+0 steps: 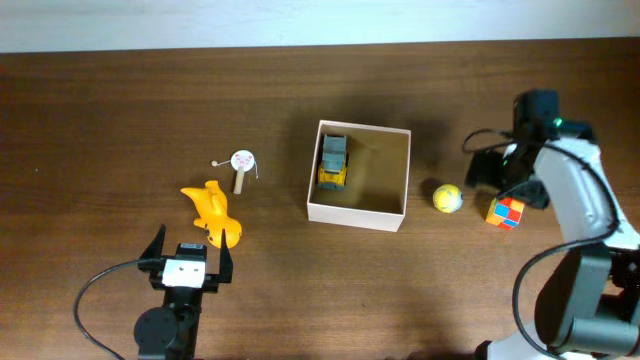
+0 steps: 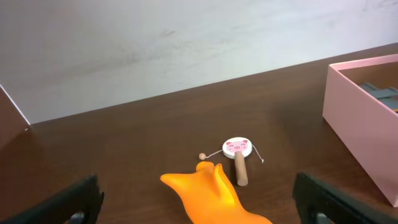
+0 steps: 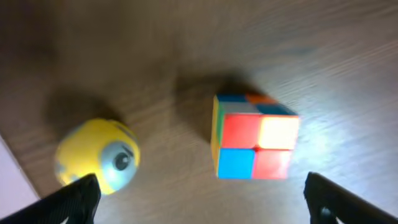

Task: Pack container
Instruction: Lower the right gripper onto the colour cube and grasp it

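The container [image 1: 357, 213] is a square open box with white walls at the table's middle; a yellow-and-grey toy truck [image 1: 333, 160] lies inside at its left. Its wall shows in the left wrist view [image 2: 357, 130]. My left gripper [image 1: 187, 262] is open and empty, just in front of an orange rubber toy [image 1: 213, 212], which lies between its fingers in the left wrist view [image 2: 214, 199]. My right gripper [image 1: 513, 170] is open and empty, held above a colour cube [image 3: 255, 137] and a yellow ball toy [image 3: 98, 155].
A small wooden rattle drum with a pink face [image 1: 241, 165] lies left of the container, beyond the orange toy [image 2: 238, 155]. The ball [image 1: 447, 198] and cube [image 1: 506, 211] lie right of the container. A white wall runs along the table's far edge.
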Tool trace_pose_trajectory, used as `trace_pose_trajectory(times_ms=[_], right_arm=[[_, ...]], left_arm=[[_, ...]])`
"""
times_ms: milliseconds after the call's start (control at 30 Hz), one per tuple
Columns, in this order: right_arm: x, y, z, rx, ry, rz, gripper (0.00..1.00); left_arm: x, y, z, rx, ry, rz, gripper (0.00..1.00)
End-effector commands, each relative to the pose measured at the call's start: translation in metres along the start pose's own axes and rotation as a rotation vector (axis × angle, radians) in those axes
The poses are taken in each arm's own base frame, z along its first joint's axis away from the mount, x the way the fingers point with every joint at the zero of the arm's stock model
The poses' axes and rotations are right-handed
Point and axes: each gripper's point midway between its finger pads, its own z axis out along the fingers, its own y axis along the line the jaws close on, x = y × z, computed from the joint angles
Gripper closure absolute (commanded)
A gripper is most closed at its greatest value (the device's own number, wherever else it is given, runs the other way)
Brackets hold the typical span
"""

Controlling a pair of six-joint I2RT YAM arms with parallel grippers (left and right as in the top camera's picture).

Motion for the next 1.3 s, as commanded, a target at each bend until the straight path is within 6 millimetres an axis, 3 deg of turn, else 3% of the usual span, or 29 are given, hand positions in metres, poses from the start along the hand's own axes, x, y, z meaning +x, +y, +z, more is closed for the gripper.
trace_pose_trajectory(times_ms=[0, 367, 567, 800, 1033, 1133, 1267], right_arm=[[0.016, -0.002, 0.021, -0.022, 0.038, -0.018, 0.01], [0.026, -0.032, 0.048, -0.067, 0.057, 0.089, 0.01], [0.025, -0.033, 0.055, -0.073, 0.035, 0.069, 0.00], [0.021, -0.032, 0.064, -0.079, -0.006, 0.050, 0.24], [0.015, -0.031, 0.065, -0.082, -0.035, 0.040, 0.38], [0.011, -0.031, 0.065, -0.084, -0.050, 0.040, 0.52], [0.008, -0.030, 0.065, -0.085, -0.061, 0.040, 0.53]], left_arm=[[0.001, -0.002, 0.000, 0.010, -0.002, 0.016, 0.01], [0.001, -0.002, 0.000, 0.010, -0.002, 0.016, 0.01], [0.001, -0.002, 0.000, 0.009, -0.002, 0.016, 0.01], [0.001, -0.002, 0.000, 0.010, -0.002, 0.016, 0.01], [0.001, -0.002, 0.000, 0.009, -0.002, 0.016, 0.01], [0.001, -0.002, 0.000, 0.009, -0.002, 0.016, 0.01], [0.001, -0.002, 0.000, 0.009, -0.002, 0.016, 0.01]])
